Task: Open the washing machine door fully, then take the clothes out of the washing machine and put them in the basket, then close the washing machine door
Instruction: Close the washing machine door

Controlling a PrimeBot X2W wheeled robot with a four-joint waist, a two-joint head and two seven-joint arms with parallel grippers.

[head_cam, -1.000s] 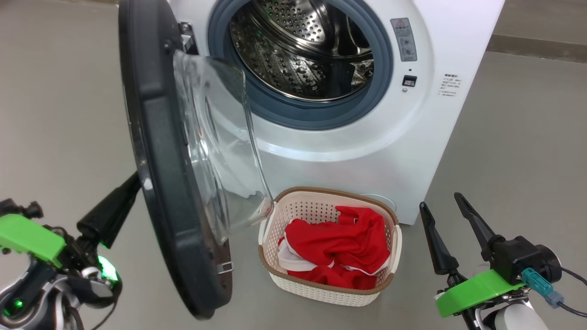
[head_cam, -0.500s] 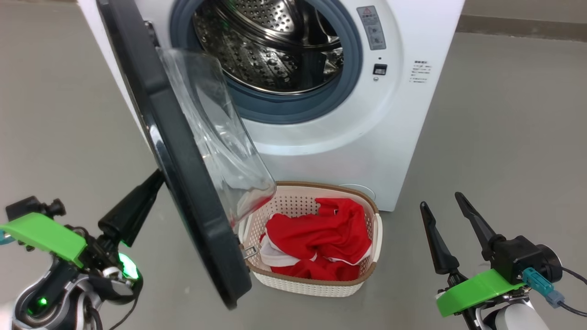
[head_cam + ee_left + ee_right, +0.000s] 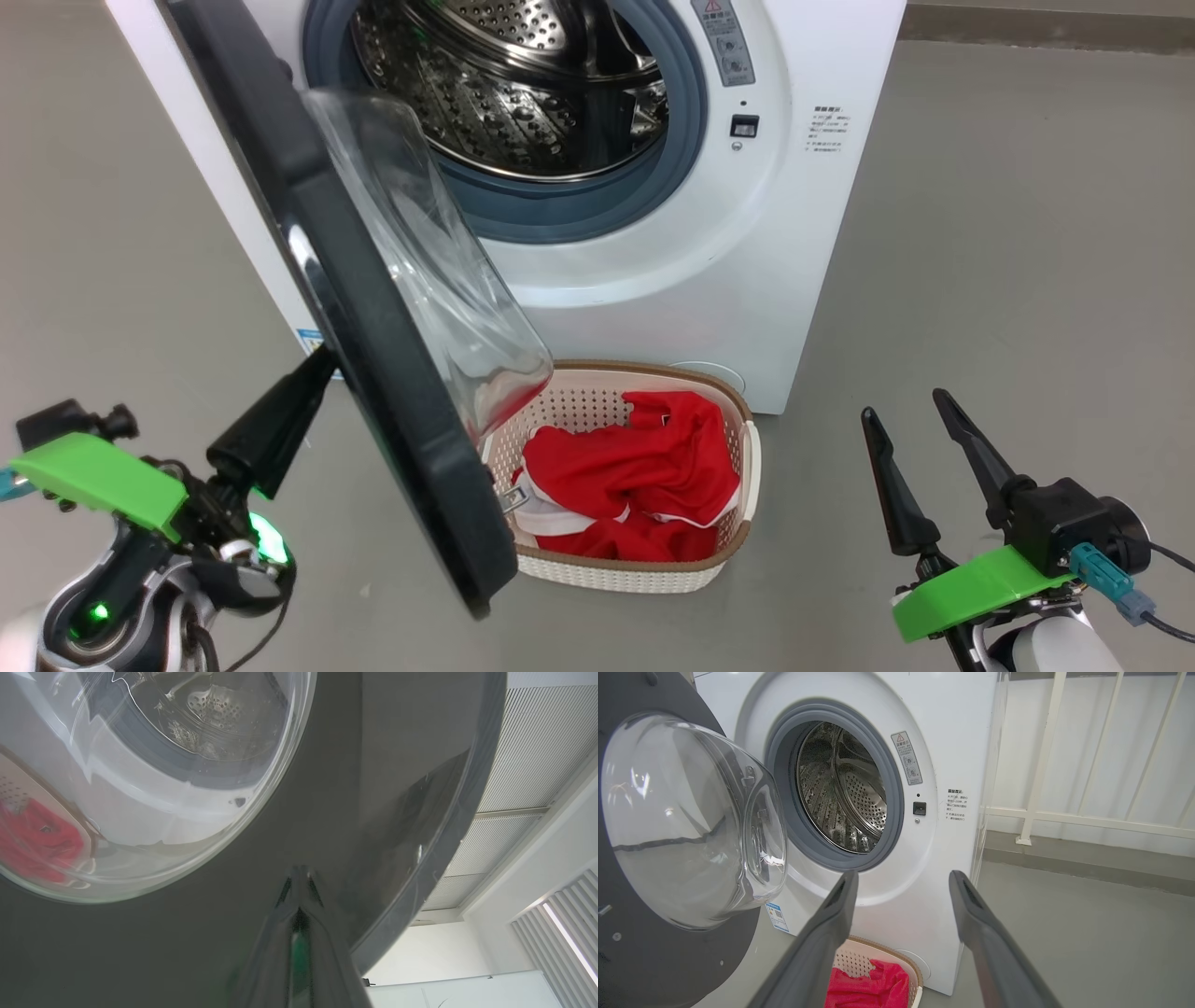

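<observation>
Floor (image 3: pixel 1027 233): plain grey; it carries everything I am working with.
Washing machine (image 3: pixel 803 233): white front-loader facing me; the steel drum (image 3: pixel 523 103) looks empty as far as I can see into it.
Washing machine door (image 3: pixel 373 373): swung out on its hinge at the robot's left, standing roughly half open. The black frame is nearly edge-on to the head camera and the glass bowl bulges toward the drum mouth.
Basket (image 3: pixel 644 583): on the floor at the foot of the machine's front, its left end tucked under the door's lower edge.
Clothes (image 3: pixel 625 467): red with white trim, heaped inside the basket.
Done, as I judge it: door opened, laundry unloaded into the basket.
Left to do: only shutting the door; it is not latched.
Left gripper (image 3: pixel 313 369): fingers pressed together, holding nothing. The tips are at the door's glossy outer face well above its lower rim, touching it as far as I can tell.
Right gripper (image 3: pixel 904 403): fingers spread wide, empty, low at my right, well apart from door and basket.
Door against grippers: the door stands between the left gripper and the drum mouth, so I would expect a push from there to swing it home. I would watch the basket's left end beneath the door.
</observation>
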